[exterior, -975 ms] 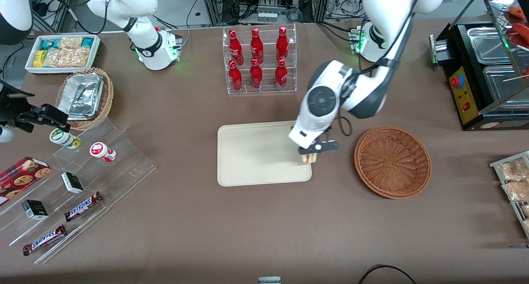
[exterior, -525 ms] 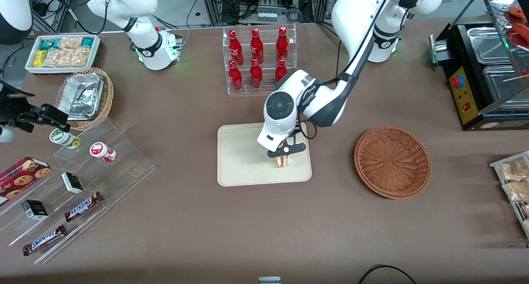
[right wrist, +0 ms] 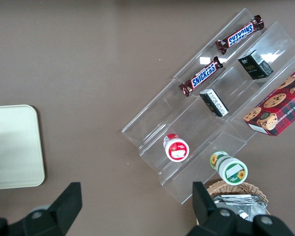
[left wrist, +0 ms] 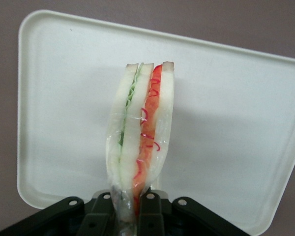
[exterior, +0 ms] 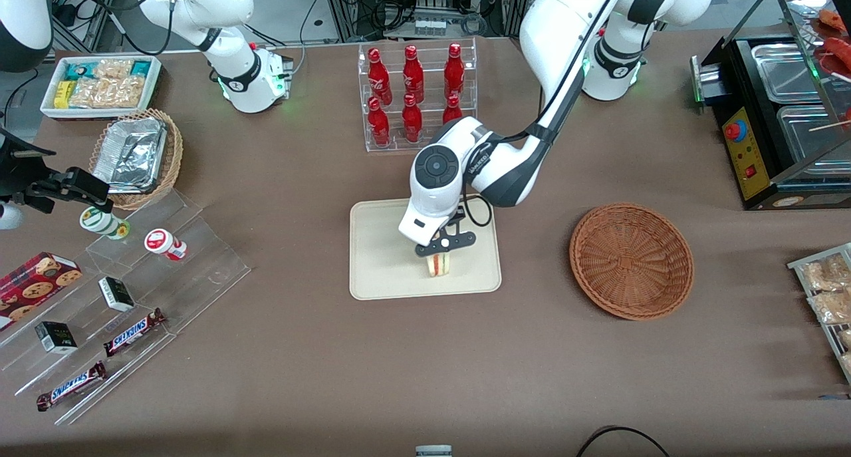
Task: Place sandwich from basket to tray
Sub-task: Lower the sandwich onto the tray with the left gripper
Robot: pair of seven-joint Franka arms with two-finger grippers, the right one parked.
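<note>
My left gripper (exterior: 439, 249) hangs over the beige tray (exterior: 379, 244), shut on the sandwich (exterior: 437, 265). In the left wrist view the wrapped sandwich (left wrist: 140, 132) stands on edge between the black fingers (left wrist: 152, 211), its green and red-orange layers showing, with the tray (left wrist: 236, 123) under it. I cannot tell whether the sandwich touches the tray. The reddish-brown wicker basket (exterior: 631, 260) sits empty beside the tray, toward the working arm's end of the table.
A clear rack of red bottles (exterior: 417, 94) stands farther from the front camera than the tray. A lighter basket with foil containers (exterior: 136, 156), a white snack bin (exterior: 101, 84) and clear display steps (exterior: 126, 297) lie toward the parked arm's end. A black food warmer (exterior: 784, 111) stands toward the working arm's end.
The gripper has carried the sandwich from the tray's edge nearest the basket to over the tray, moving away from the basket.
</note>
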